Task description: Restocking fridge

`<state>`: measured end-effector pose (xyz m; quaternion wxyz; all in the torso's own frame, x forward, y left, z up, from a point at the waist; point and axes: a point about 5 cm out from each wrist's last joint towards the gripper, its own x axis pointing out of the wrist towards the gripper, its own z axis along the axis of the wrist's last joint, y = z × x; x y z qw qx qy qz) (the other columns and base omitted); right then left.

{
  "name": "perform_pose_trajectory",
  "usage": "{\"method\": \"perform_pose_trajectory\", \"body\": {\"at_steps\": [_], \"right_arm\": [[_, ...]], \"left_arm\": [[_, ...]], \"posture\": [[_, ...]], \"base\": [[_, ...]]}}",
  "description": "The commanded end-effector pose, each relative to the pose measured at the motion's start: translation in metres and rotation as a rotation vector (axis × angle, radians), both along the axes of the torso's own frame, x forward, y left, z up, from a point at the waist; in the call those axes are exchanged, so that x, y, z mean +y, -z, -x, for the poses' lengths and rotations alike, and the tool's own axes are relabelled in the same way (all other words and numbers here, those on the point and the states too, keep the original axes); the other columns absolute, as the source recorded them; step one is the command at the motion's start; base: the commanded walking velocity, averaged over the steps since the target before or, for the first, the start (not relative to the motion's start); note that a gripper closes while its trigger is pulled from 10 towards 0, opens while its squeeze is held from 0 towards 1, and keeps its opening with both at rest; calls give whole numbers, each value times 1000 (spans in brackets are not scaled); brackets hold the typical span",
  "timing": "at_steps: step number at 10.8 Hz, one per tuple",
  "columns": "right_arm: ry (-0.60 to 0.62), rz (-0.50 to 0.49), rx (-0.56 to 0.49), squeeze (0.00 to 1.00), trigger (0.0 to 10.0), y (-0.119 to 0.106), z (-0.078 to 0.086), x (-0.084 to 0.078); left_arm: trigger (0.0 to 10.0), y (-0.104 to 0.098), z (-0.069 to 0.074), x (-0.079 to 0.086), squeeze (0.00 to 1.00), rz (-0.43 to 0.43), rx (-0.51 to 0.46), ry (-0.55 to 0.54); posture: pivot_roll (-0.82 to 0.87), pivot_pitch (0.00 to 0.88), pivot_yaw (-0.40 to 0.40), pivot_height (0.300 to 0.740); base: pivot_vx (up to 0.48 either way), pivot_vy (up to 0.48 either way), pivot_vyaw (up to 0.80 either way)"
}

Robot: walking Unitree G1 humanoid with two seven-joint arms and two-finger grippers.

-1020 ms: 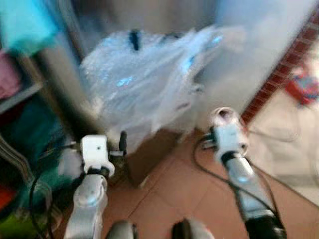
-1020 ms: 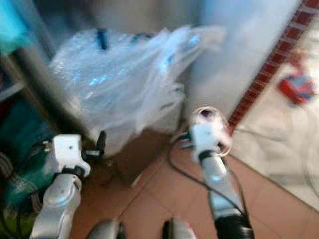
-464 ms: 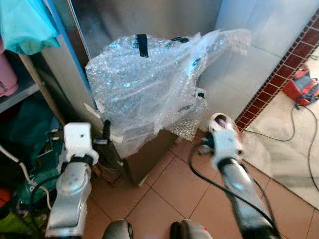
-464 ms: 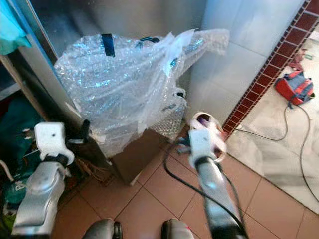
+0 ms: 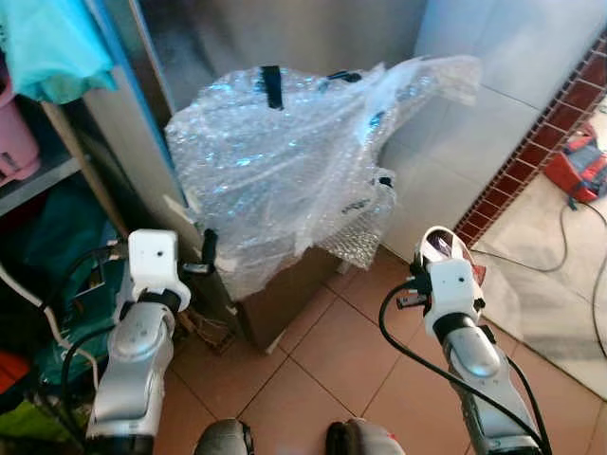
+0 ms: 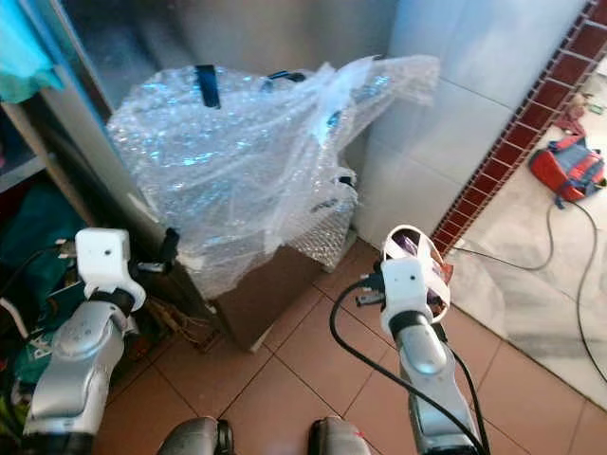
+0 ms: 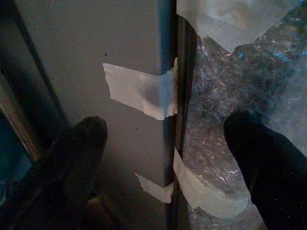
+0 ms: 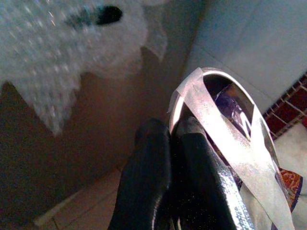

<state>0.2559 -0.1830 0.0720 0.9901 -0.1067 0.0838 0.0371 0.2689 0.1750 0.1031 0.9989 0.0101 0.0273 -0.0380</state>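
Approach is judged to be the step in hand: goods are carried toward a fridge that is not yet opened. Nearest, low in the head views, two rounded dark parts of the robot's own body are seen over the terracotta floor tiles (image 5: pixel 322 351). Just beyond, the right gripper (image 8: pixel 165 158) is held out with its fingers pressed together on the thin rim of a white basket (image 6: pixel 417 261), carried above the tiles to the right of the box. Purple and orange packets (image 8: pixel 288 184) are seen inside it, though they cannot be identified. The basket's mouth is tipped toward the grey wall (image 5: pixel 493 104), and its long axis is judged to run roughly away from the robot.

The left gripper (image 7: pixel 165 158) is raised with its fingers apart, empty, facing a grey panel edge (image 7: pixel 168 67) patched with white tape (image 7: pixel 144 91). Farther on, a brown box (image 5: pixel 285 294) stands draped in bubble wrap (image 5: pixel 285 161).

Next, a door edge or handle would have to be found, probably with the free left gripper, while the basket is kept level.
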Motion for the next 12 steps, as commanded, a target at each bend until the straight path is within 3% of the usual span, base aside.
{"method": "perform_pose_trajectory", "body": {"at_steps": [1,3,4,5,8,10,11,12], "right_arm": [[-17,-11,-43,0,10000,-11,-3,2],[-29,-8,-47,0,10000,-13,-5,3],[-30,-10,-48,0,10000,-13,-7,3],[-36,-10,-49,0,10000,-13,-9,4],[-56,-12,-48,0,10000,-13,-12,8],[-68,-3,-56,0,10000,-14,-15,9],[-63,-1,-58,0,10000,-15,-15,7],[-59,-1,-58,0,10000,-14,-14,6]], "left_arm": [[10000,10,-1,-8,0,-1,51,55],[10000,4,-1,-10,0,17,33,90],[10000,4,7,-20,0,35,28,143],[10000,3,24,-37,0,56,23,230],[10000,11,43,-42,0,69,51,240],[10000,3,37,-38,0,35,-4,178],[10000,-3,33,-24,0,-1,-46,73],[10000,-3,30,-18,0,-5,-41,45]], "posture": [[5,133,-6,740],[1,129,-8,740],[4,127,-9,740],[9,124,-13,740],[21,119,-25,740],[16,110,-27,740],[14,111,-24,740],[11,116,-22,740]], "base": [[0,0,0],[0,0,0],[0,0,0],[0,0,0],[0,0,0],[0,0,0],[0,0,0],[0,0,0]]}}
